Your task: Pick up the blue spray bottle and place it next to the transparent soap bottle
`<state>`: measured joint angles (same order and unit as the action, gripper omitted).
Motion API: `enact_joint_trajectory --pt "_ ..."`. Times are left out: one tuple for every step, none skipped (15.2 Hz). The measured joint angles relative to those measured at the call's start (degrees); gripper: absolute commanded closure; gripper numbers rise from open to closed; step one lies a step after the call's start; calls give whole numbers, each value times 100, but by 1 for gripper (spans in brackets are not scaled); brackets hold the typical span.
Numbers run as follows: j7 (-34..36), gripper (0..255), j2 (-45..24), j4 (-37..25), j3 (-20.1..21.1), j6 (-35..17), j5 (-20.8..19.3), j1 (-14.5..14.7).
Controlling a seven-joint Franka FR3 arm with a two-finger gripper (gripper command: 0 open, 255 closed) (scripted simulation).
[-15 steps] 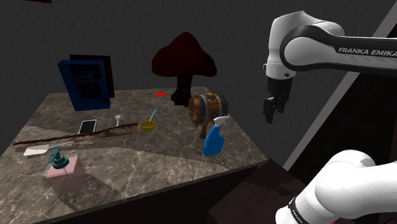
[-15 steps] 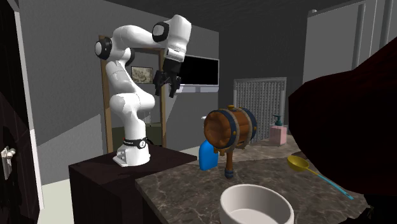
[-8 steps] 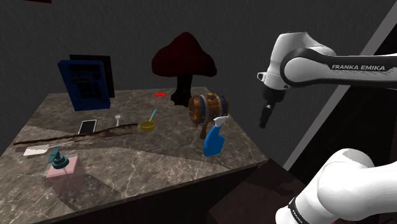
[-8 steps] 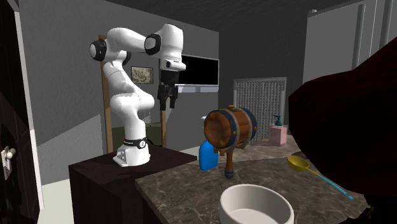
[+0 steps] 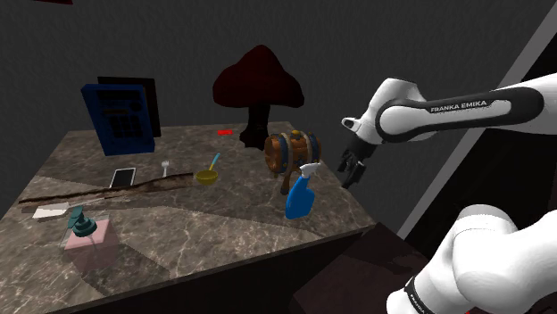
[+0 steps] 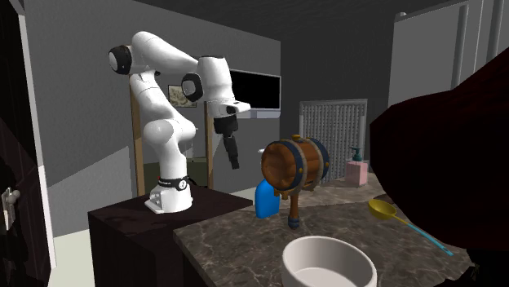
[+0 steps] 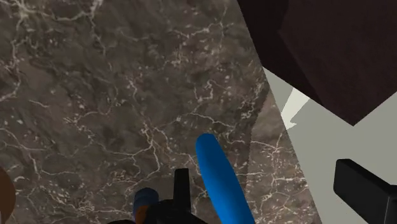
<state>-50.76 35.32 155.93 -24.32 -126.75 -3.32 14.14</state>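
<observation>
Dim room; dark grey wall (image 5: 178, 36); dark marble tabletop (image 5: 223, 232); black screen (image 6: 257, 90) on wall.

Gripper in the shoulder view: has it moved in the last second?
Yes. The gripper has dropped and swung toward the shoulder view's left, down to about the height of the barrel, nearer the blue spray bottle.

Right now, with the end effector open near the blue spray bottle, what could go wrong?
The barrel stands close beside the blue spray bottle, so the end effector may bump it on approach. The bottle is also near the table edge; a glancing touch could tip it off.
</observation>
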Motion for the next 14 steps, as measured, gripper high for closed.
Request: enact_joint_trajectory --pt "-447 0 -158 9 -241 -274 156 236" --pt "-910 0 -331 -25 -502 -506 341 501" --pt "-1372 0 -409 10 -742 -707 529 757" --pt "-1880 0 -548 11 -1044 -915 746 1051" --pt "-2399 0 -765 -66 -1350 -1122 1042 1455" --pt "-2950 0 -975 -155 -1705 -1303 1373 1875" --pt "-3421 0 -1120 -220 -1975 -1409 1642 2212" --pt "-3729 0 -1250 -263 -2167 -1501 1839 2443" --pt "-3911 0 -1329 -254 -2281 -1589 1972 2586" --pt "-3998 0 -1380 -239 -2331 -1662 2067 2689" --pt "-4102 0 -1467 -245 -2411 -1735 2185 2810" --pt "-4201 0 -1554 -239 -2488 -1816 2308 2928" --pt "-4309 0 -1645 -231 -2572 -1901 2442 3054" --pt "-4385 0 -1717 -223 -2630 -1969 2556 3159"
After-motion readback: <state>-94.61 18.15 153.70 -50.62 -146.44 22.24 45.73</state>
